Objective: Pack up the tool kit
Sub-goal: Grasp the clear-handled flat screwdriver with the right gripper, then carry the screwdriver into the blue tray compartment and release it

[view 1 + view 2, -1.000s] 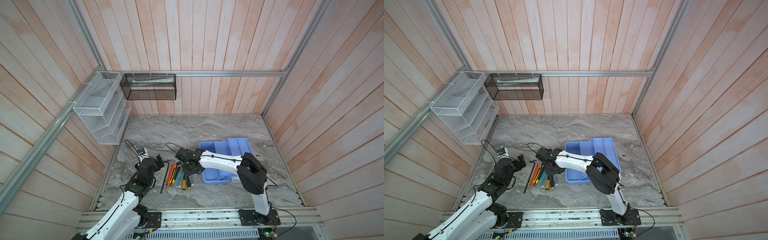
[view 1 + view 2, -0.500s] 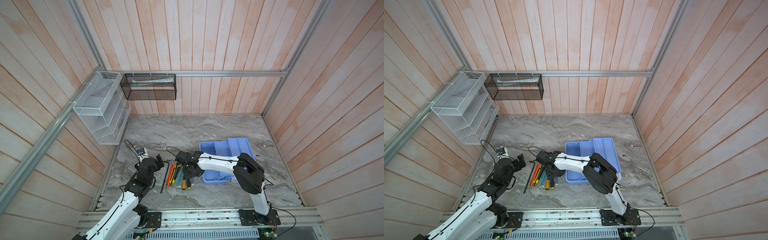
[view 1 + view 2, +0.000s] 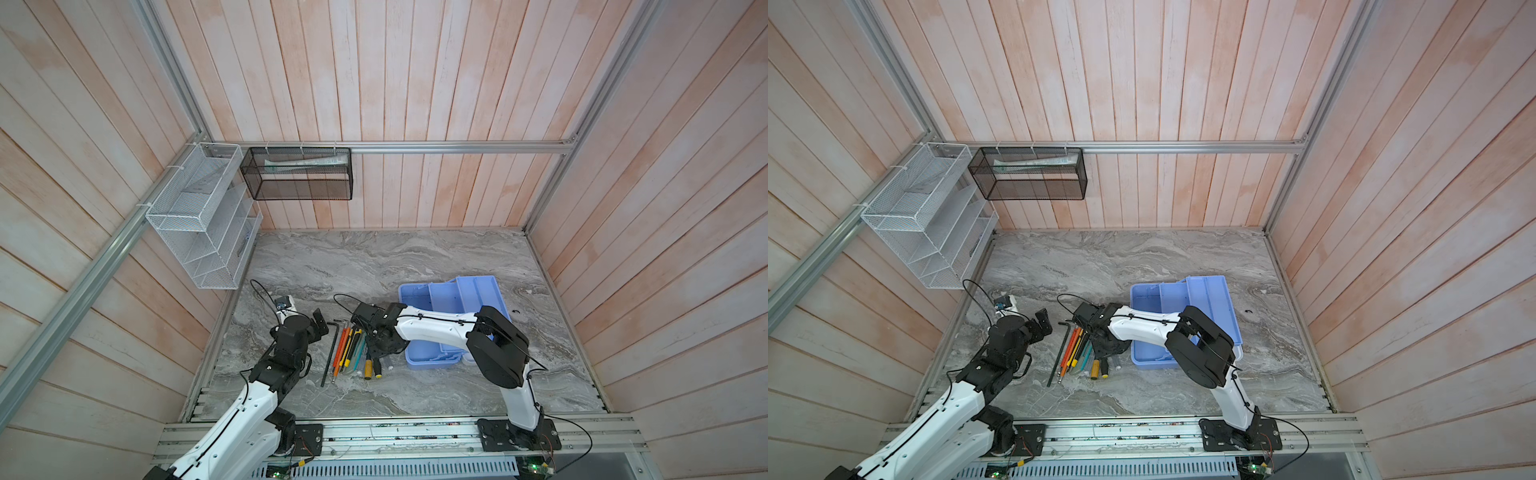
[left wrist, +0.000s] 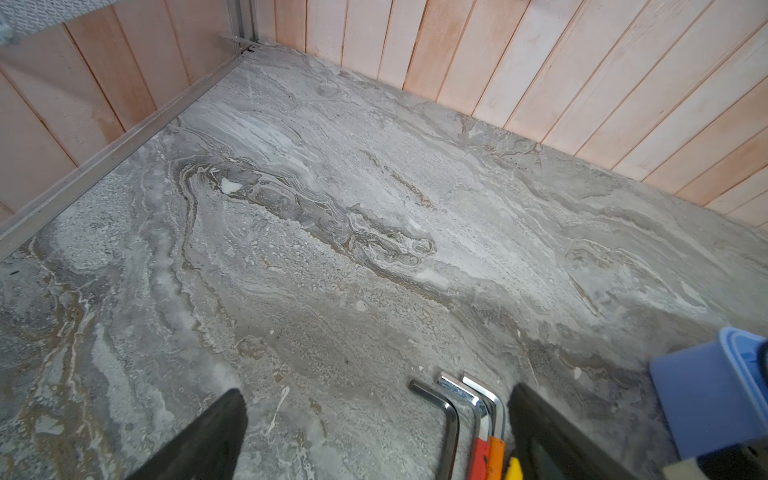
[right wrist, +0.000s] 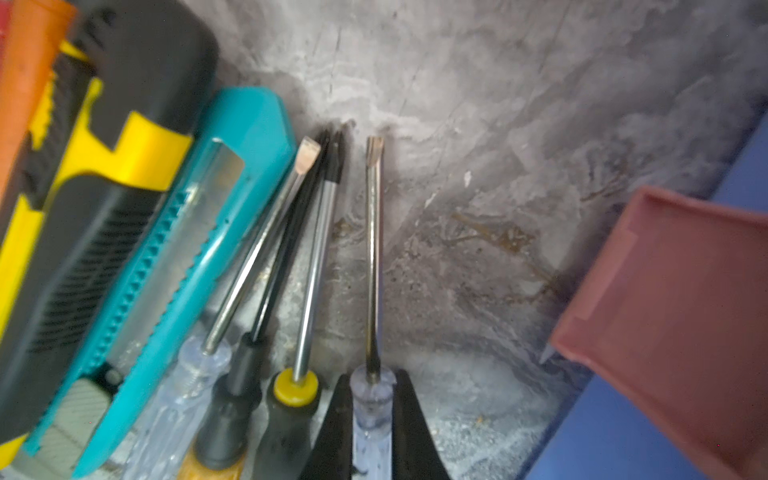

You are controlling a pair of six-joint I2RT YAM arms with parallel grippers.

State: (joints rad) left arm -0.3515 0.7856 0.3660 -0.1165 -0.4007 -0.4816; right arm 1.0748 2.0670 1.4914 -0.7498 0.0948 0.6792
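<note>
Tool kit [image 3: 478,291]: shown in both top views uncovered on the marble table [image 3: 374,257], blue base just beside the loose tools [image 3: 351,351].
Left gripper [image 4: 374,436]: pictured in the left wrist view with jaws wide apart, empty, hex keys [image 4: 453,411] beside one finger.
Right gripper [image 5: 372,378]: caught in the right wrist view clamped on the clear-handled screwdriver [image 5: 372,249].
Lift: best made straight up, so that neighbouring screwdrivers [image 5: 318,257] are not dragged.

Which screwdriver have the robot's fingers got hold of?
The clear-handled screwdriver lying alone, apart from the other three screwdrivers bunched together; the right fingers pinch its handle.
</note>
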